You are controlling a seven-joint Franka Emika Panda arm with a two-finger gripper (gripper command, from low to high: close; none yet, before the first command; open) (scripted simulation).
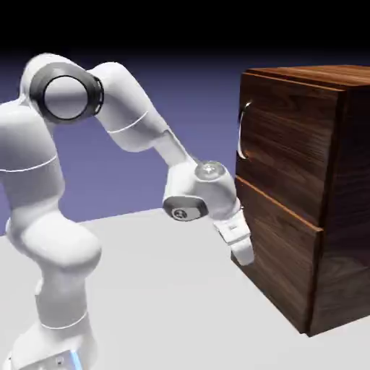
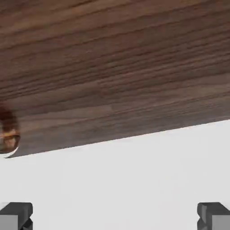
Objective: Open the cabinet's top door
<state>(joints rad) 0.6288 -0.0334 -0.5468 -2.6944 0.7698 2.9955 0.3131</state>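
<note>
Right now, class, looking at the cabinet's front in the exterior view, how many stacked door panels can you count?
2. The top door is the upper panel, with a curved silver handle at its left edge. The lower panel sits directly beneath it. The cabinet's other faces are partly out of view.

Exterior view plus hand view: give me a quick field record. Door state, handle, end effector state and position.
cabinet: dark wood box, on the table
top door: shut, flush with front
handle: curved silver, at the door's edge nearer the arm
end effector: open, empty
end effector position: low, in front of the lower panel, below the handle
hand view: fingertips apart, wood above, table below
</note>
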